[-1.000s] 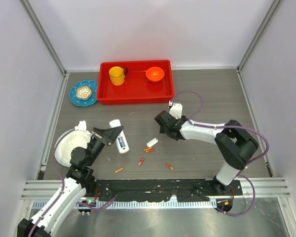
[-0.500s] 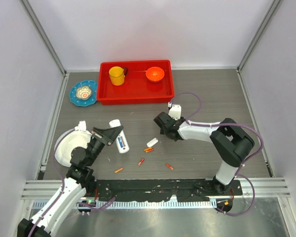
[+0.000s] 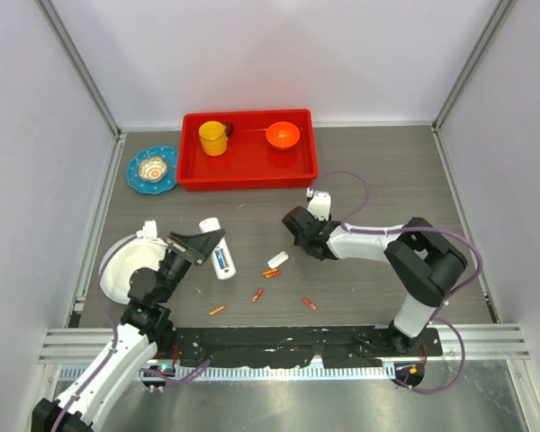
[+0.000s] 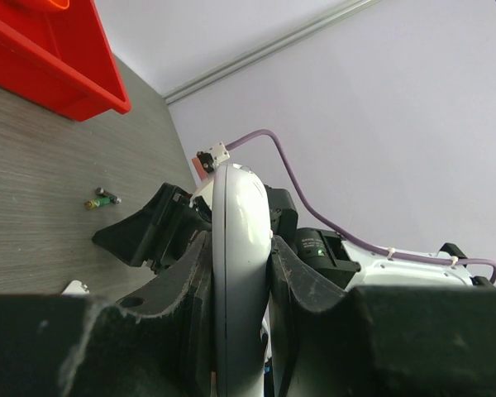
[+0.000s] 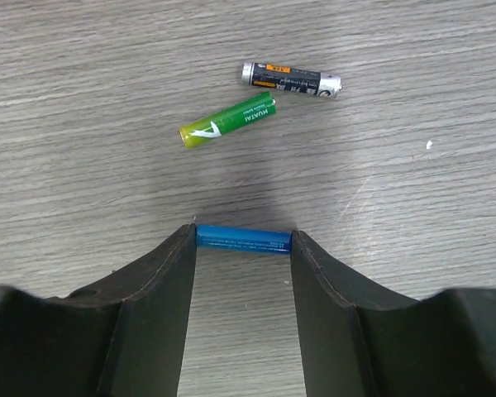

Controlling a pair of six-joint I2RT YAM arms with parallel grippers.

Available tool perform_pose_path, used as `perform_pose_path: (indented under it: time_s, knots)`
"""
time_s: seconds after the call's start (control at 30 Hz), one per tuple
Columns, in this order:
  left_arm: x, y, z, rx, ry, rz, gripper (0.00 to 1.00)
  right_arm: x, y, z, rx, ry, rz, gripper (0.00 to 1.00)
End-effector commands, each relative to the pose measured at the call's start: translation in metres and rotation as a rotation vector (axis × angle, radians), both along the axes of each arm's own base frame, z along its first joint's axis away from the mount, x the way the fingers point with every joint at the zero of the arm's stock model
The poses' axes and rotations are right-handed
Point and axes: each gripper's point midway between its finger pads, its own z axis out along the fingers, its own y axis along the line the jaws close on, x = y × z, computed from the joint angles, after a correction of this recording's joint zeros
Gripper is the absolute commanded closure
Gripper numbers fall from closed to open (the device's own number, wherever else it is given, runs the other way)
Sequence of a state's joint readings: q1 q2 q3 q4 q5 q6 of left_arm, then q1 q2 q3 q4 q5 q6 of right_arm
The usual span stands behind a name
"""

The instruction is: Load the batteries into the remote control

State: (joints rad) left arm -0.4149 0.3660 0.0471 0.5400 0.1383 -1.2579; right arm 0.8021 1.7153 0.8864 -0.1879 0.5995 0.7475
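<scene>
The remote control (image 3: 221,261) stands edge-on in the left pincer (image 4: 241,273), clamped narrow on its two sides and held at the left of the desk (image 3: 387,180), just beside the white plate (image 3: 115,270). It has not moved over the last second.

The change is on the other side. The right pincer (image 5: 243,239), wide a second ago, has drawn in over a blue battery (image 5: 256,241), and its tips now meet the battery's two ends, so it is gripped lengthwise. The battery looks to be still at desk level; I cannot tell whether it has left the surface. In the top view the right wrist has hardly moved across the desk.

A green battery (image 5: 228,120) and a dark battery (image 5: 291,78) lie just beyond, untouched. A few orange batteries (image 3: 271,272) and the small white cover piece (image 3: 278,259) lie between the two arms.

So the first cell appears secured. An end-to-end hold will likely be awkward for seating it in the compartment.
</scene>
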Motion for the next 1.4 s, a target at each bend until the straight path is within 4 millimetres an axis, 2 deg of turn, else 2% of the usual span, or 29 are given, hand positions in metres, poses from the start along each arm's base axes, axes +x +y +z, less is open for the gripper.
perform_pose_path:
  time_s: [0.0, 0.03, 0.07, 0.1, 0.13, 0.2, 0.27, 0.3, 0.33, 0.4, 0.43, 0.47, 0.53, 0.6, 0.67, 0.73, 0.77, 0.8, 0.83, 1.1, 1.3, 1.37]
  knots:
    - [-0.002, 0.001, -0.023, -0.001, 0.031, -0.002, 1.00, -0.015, -0.003, 0.006, 0.033, 0.018, 0.059, 0.70]
    - [-0.001, 0.001, -0.022, 0.000, 0.028, 0.000, 1.00, -0.014, -0.001, 0.016, 0.027, -0.004, 0.112, 0.75]
    - [-0.001, 0.001, -0.020, -0.001, 0.024, 0.002, 1.00, -0.011, 0.008, 0.030, 0.061, -0.044, 0.172, 0.91]
    - [-0.001, 0.002, -0.019, 0.000, 0.021, 0.007, 1.00, -0.014, 0.022, 0.049, 0.118, -0.068, 0.264, 0.94]
    - [0.000, 0.003, -0.017, 0.006, 0.009, 0.017, 0.99, -0.016, 0.029, 0.059, 0.129, -0.080, 0.334, 0.96]
    - [0.001, 0.004, -0.013, 0.013, -0.010, 0.025, 1.00, -0.021, 0.041, 0.081, 0.082, -0.084, 0.523, 0.99]
    - [0.002, 0.005, -0.011, 0.022, -0.026, 0.035, 1.00, -0.022, 0.040, 0.095, -0.029, -0.081, 0.667, 0.99]
    - [0.002, 0.005, 0.002, 0.010, -0.055, 0.036, 1.00, -0.023, 0.039, 0.098, -0.077, -0.078, 0.727, 0.99]
    - [0.002, 0.005, 0.002, 0.008, -0.055, 0.037, 1.00, -0.022, 0.038, 0.099, -0.115, -0.079, 0.771, 0.99]
    - [0.002, 0.005, 0.007, -0.002, -0.076, 0.037, 1.00, -0.025, 0.033, 0.095, -0.250, -0.098, 0.949, 0.99]
    - [0.002, 0.004, 0.007, -0.002, -0.076, 0.034, 1.00, -0.037, 0.040, 0.094, -0.244, -0.107, 1.087, 0.99]
    - [0.001, 0.003, 0.008, -0.007, -0.080, 0.025, 1.00, -0.045, 0.031, 0.082, -0.314, -0.098, 1.174, 0.99]
    - [0.000, 0.001, 0.010, -0.016, -0.085, 0.013, 1.00, -0.045, 0.019, 0.079, -0.440, -0.139, 1.272, 0.99]
    - [-0.002, -0.001, 0.010, -0.025, -0.086, -0.007, 1.00, -0.048, 0.008, 0.072, -0.462, -0.128, 1.364, 0.99]
    - [-0.004, -0.001, 0.011, -0.028, -0.089, -0.013, 1.00, -0.056, 0.001, 0.062, -0.422, -0.084, 1.397, 0.99]
    - [-0.006, -0.001, 0.014, -0.039, -0.097, -0.016, 1.00, -0.053, -0.010, 0.056, -0.379, -0.051, 1.381, 0.99]
    - [-0.006, 0.000, 0.015, -0.043, -0.100, -0.014, 1.00, -0.056, -0.006, 0.053, -0.342, -0.050, 1.397, 0.99]
    - [-0.006, 0.000, 0.003, -0.036, -0.078, -0.013, 1.00, -0.055, -0.007, 0.049, -0.326, -0.037, 1.394, 0.99]
    - [-0.006, 0.000, 0.002, -0.037, -0.075, -0.014, 1.00, -0.055, -0.008, 0.044, -0.301, -0.023, 1.383, 0.99]
    - [-0.006, 0.001, 0.001, -0.036, -0.067, -0.008, 1.00, -0.049, 0.002, 0.022, -0.201, -0.013, 1.377, 0.99]
    - [-0.004, 0.003, -0.003, -0.035, -0.052, 0.008, 1.00, -0.041, 0.001, 0.011, -0.184, 0.032, 1.354, 0.99]
    - [-0.004, 0.004, -0.003, -0.037, -0.051, 0.010, 1.00, -0.039, 0.002, 0.009, -0.179, 0.045, 1.345, 0.94]
